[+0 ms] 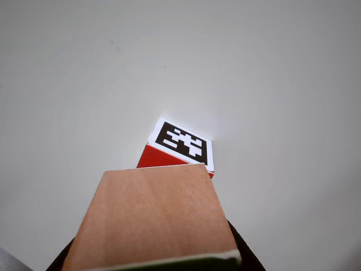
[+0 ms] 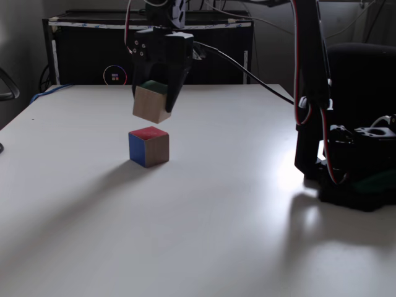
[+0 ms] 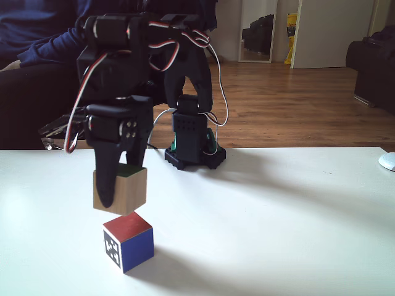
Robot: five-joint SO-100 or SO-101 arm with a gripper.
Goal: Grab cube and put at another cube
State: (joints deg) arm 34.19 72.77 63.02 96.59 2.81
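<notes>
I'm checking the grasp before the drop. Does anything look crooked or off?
Slightly: the cube hangs tilted in the shut gripper, one corner lowest, above another cube, which sits flat on the table. In a fixed view it looks a little off-centre. No damage shows.

The white counter (image 2: 204, 235) was lit from the right in a fixed view, with a bright patch near its right side and long soft shadows. Behind it stood a black cabinet (image 2: 80, 52) with a small round coloured sticker (image 2: 114, 76). In a fixed view, a wooden floor (image 3: 290, 105) stretched back to a white door (image 3: 330, 34) and a mirror (image 3: 258, 29); a dark sofa (image 3: 373, 65) stood at right.
</notes>
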